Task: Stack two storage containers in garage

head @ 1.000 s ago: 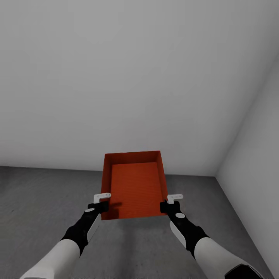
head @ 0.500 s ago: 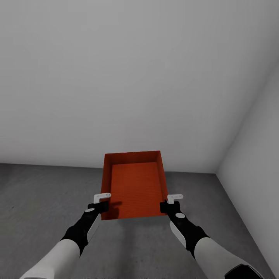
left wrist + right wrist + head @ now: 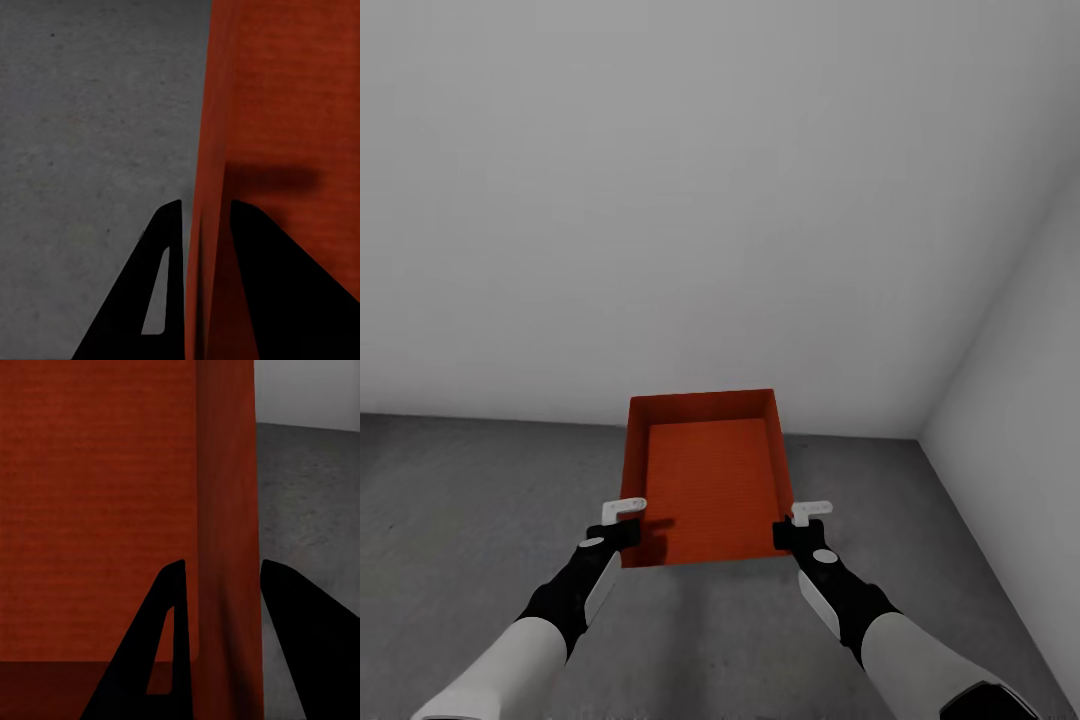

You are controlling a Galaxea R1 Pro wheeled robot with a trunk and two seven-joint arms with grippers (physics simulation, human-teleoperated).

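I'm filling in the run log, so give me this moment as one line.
place: garage corner, grey floor | held: storage container, open side up | left gripper: shut on left wall | right gripper: shut on right wall | second container: unseen

Garage floor [image 3: 450, 520], dark grey speckled concrete

It runs back to a plain white wall [image 3: 660, 200] ahead and meets a second white wall [image 3: 1020, 400] on the right, forming a corner; a faint shadow darkens the concrete in the foreground.
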